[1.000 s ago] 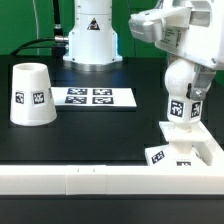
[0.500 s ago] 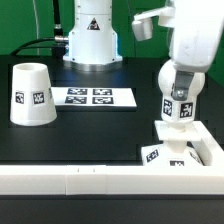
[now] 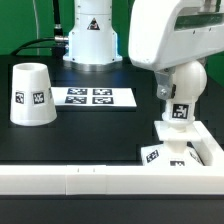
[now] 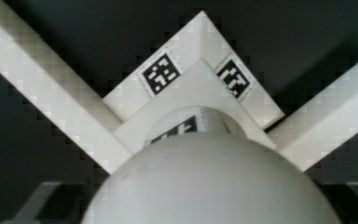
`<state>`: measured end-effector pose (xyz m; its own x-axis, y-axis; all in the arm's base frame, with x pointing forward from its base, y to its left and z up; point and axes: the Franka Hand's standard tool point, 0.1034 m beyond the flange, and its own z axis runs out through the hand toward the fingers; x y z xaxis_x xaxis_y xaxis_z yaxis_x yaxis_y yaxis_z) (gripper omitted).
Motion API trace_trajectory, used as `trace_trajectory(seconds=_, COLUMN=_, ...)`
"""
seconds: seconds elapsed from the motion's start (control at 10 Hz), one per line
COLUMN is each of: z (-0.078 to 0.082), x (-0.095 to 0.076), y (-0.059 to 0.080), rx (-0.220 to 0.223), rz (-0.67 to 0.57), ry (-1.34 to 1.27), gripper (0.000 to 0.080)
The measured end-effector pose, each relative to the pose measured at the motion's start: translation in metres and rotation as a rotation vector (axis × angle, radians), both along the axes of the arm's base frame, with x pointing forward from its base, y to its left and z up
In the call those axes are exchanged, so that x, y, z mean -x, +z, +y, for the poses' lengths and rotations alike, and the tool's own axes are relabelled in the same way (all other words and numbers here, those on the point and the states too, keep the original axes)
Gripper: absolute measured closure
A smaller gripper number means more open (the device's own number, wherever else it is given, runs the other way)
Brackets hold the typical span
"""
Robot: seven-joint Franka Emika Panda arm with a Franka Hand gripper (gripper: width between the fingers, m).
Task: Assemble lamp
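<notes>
Standing upright over the base (image 3: pixel 188 148), the bulb (image 3: pixel 179 98) is seen clamped in the claw (image 3: pixel 176 92) at the exterior view's right, round head up and neck down. One dark finger (image 3: pixel 163 92) is pressed to the side of the bulb that faces the exterior view's left; the other finger is hidden behind the bulb. The lower end of the neck is shown meeting the top of the base, though whether it is seated there cannot be told. A square tag is carried on the neck, facing the camera.

The base is pictured lying flat on the black counter (image 3: pixel 100 135), tucked into the corner of the white rail (image 3: pixel 90 180) that runs along the front edge and turns back at the exterior view's right. Tags are displayed on its sloping sides. In the wrist view the foreground is filled by the pale bulb (image 4: pixel 202 175), with a tagged corner of the base (image 4: pixel 190 70) seen beyond it between two white lengths of the rail.

The shade (image 3: pixel 30 95) is set wide end down on the counter, well apart at the exterior view's left, with two tags turned forward. The marker board (image 3: pixel 92 97) is laid flat just beside it, between shade and bulb. Much of the upper right is covered by the white arm (image 3: pixel 160 35).
</notes>
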<state>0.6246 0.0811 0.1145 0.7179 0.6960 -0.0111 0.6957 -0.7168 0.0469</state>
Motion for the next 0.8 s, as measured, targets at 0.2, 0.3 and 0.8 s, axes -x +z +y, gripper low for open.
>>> trace_trajectory(seconds=0.2, z=0.0006, x=0.0003, y=-0.0002, rx=-0.006, rz=-0.005, ry=-0.144, gripper=0.0225)
trace_trajectory(seconds=0.3, z=0.0009, x=0.0004, y=-0.0003, rx=-0.007, rz=-0.006, ry=-0.19, gripper=0.0225)
trace_trajectory(seconds=0.8, z=0.0057, x=0.0034, y=-0.0015, rx=-0.064, rz=0.009, ry=-0.726, gripper=0.0225)
